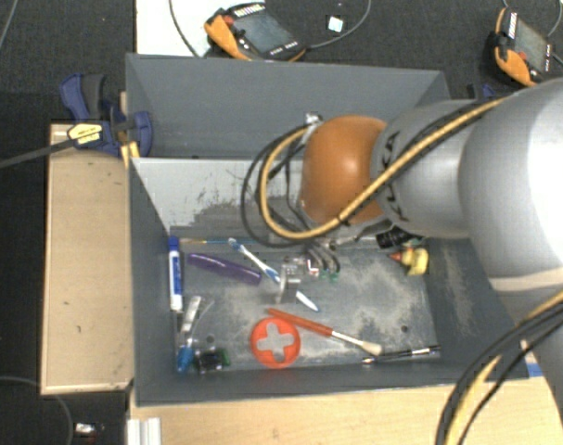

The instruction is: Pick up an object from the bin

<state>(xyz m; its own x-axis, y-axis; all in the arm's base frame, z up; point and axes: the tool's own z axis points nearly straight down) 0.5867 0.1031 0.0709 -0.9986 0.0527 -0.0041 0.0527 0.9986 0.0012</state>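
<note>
Camera view: grey metal bin [151, 276], sloped walls, flat scuffed floor, small loose things scattered over it.

Contents, from the view's left:
- Along the left wall: white marker [174, 272] with blue ends, lying lengthwise beside the wall.
- Just right of it: purple pen [223, 267], lying crosswise, pointing toward the centre.
- Front left corner: small heap [199, 358] of blue, black and green bits, with a silvery piece [190, 311] just behind it.
- Front centre: orange round disc [275, 341] with a white cross, flat on the floor.
- At the disc's rear edge: orange-handled tool [318, 327] with a pale tip, slanting toward the front right.
- Front right, near the front wall: thin black pen [402, 352].
- Right of centre, toward the back: yellow piece [415, 263], partly under the arm [504, 174].

Arm entering from the view's right, covering the bin's right side. Gripper [298, 276] low over the middle of the floor, below the wrist's orange cover [341, 170] and looped cables [262, 202].

Nearest thing: thin white stick [251, 259] with a blue end, slanting from behind the purple pen toward the centre and passing under the gripper, its white tip emerging just in front. Contact between the two not determinable. Gripper clenched or released: cannot tell.
</note>
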